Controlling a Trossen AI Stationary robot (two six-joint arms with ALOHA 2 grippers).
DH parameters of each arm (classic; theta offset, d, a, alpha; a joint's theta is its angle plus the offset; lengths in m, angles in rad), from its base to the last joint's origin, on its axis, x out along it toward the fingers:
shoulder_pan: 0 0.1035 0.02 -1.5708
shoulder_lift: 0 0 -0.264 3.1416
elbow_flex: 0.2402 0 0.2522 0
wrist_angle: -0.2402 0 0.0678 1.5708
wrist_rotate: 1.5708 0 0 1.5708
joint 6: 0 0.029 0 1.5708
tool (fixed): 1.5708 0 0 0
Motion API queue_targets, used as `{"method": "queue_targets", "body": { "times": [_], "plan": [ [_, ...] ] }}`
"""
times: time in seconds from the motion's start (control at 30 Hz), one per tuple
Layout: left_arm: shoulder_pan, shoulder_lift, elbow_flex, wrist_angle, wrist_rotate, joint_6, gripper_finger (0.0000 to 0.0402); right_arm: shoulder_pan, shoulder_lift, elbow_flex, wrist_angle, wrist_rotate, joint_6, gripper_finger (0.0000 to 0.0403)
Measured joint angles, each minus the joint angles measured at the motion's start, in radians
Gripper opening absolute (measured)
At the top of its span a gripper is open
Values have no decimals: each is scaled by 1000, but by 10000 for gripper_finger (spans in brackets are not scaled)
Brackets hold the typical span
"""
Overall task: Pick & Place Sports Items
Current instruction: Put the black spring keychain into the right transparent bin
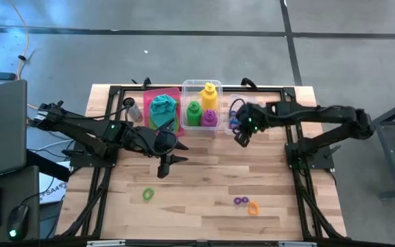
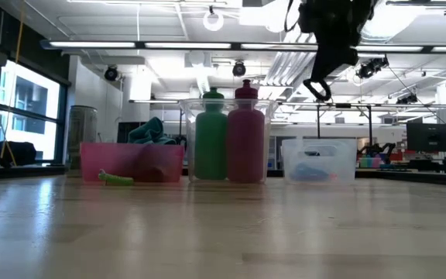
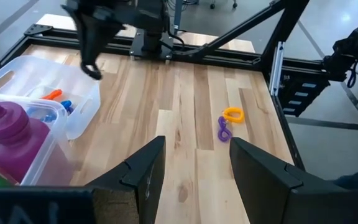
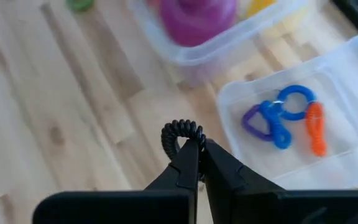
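Right gripper (image 4: 194, 148) hung above table beside clear bin (image 4: 353, 56), fingers pinched shut on black ring (image 4: 182, 132); blue, purple, orange rings (image 4: 284, 121) lay inside that bin; left gripper (image 3: 194, 168) hovered mid-table, fingers half apart, empty; bottles (image 1: 204, 108) stood in middle bin.

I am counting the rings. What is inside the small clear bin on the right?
The small clear bin holds blue rings, a purple ring and an orange ring; anything beneath them is hidden.
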Motion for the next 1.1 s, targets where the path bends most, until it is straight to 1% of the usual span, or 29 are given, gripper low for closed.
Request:
{"method": "queue_targets", "body": {
  "times": [0.17,0.33,0.43,0.67,0.87,0.97,1.1],
  "plan": [
    [12,0,0,0,-8,0,177,-130,0,0,-3,-70,-112,1],
    [22,0,0,0,-44,2,177,-248,13,0,-1,-94,-213,1],
    [37,0,0,0,-49,3,177,-319,21,0,0,-135,-272,1],
    [71,0,0,1,-49,2,177,-449,89,-1,15,-217,-379,1],
    [90,0,0,0,-49,0,177,-507,160,-1,24,-235,-420,7],
    [96,0,0,1,-49,0,177,-518,187,-1,26,-233,-421,23],
    [101,0,0,0,-48,0,177,-517,201,-1,31,-202,-420,48]
  ]
}}
